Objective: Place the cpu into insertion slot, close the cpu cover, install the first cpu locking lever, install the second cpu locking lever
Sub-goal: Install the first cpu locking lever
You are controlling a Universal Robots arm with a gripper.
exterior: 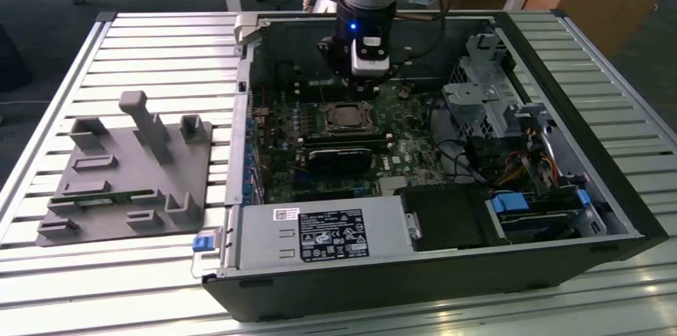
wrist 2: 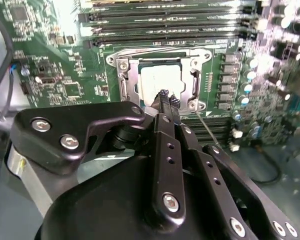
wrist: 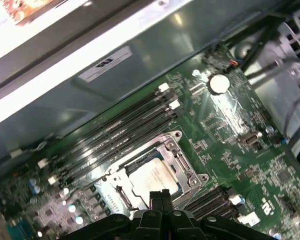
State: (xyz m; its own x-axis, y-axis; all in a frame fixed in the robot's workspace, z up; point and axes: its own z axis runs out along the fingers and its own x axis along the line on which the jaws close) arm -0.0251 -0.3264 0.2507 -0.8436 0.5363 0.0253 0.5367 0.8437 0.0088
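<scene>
Three steps look done. Exterior view: the gripper (exterior: 365,76) hangs just above the insertion slot (exterior: 327,120). Second wrist view: the cpu (wrist 2: 159,81) lies seated, the cpu cover (wrist 2: 192,82) down around it. First wrist view: jaws together, empty; latching one lever seems left.

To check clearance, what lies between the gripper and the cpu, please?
Nothing shows between them: in the second wrist view the shut gripper hangs at the edge of the cpu.
</scene>
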